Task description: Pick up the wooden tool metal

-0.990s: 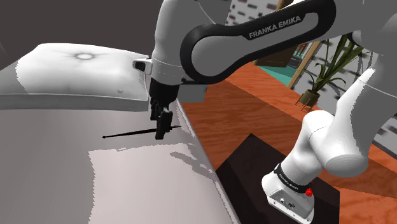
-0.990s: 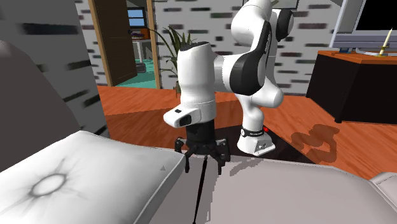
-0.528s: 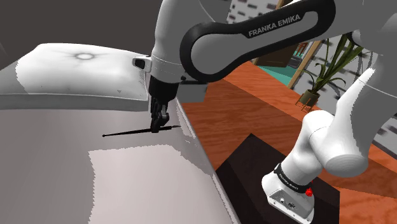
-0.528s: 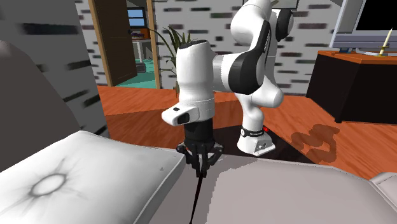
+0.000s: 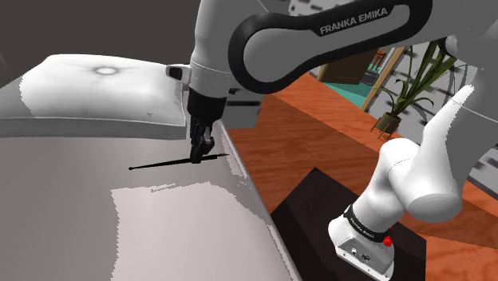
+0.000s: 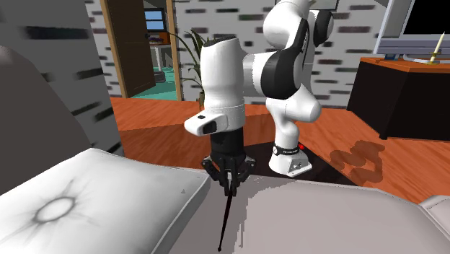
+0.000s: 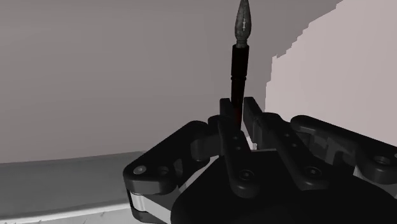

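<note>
Since a second ago my tool (image 5: 197,154) has gone from straddling the rod (image 5: 160,166) with its fingers apart to being clamped on it, and in the last half second my wrist has risen a little, with the rod coming along. I judge the grasp is made and the lift is only beginning. I cannot tell whether the rod's far end has cleared the sofa seat (image 5: 80,231) yet. In the wrist view the two black fingers of the tool (image 7: 238,111) are pressed against the dark shaft of the rod (image 7: 238,70), which runs straight out from between them to a pointed, dull grey tip. In the shoulder view the rod reaches from the tool toward 9 o'clock, its long part on that side, while a short stub pokes out toward 3 o'clock near the seat's edge. I am therefore holding it close to one end rather than at its middle. A white cushion (image 5: 96,88) lies at about 10 o'clock from the tool. In the second exterior view the rod (image 6: 225,220) runs from the tool (image 6: 231,186) toward 6 o'clock over the grey seat.
</note>
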Tool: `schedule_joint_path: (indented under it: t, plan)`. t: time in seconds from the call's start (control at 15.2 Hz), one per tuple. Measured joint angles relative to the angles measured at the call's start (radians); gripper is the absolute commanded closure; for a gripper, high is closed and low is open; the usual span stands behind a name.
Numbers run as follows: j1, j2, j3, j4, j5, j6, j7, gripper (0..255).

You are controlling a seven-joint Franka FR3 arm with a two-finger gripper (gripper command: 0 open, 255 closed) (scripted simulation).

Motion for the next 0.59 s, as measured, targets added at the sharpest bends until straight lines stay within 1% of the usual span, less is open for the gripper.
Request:
schedule_joint_path:
  t: [0.59]
  plan:
    - [-0.003,-0.029,-0.004,0.085,-0.004,-0.114,0.012,255]
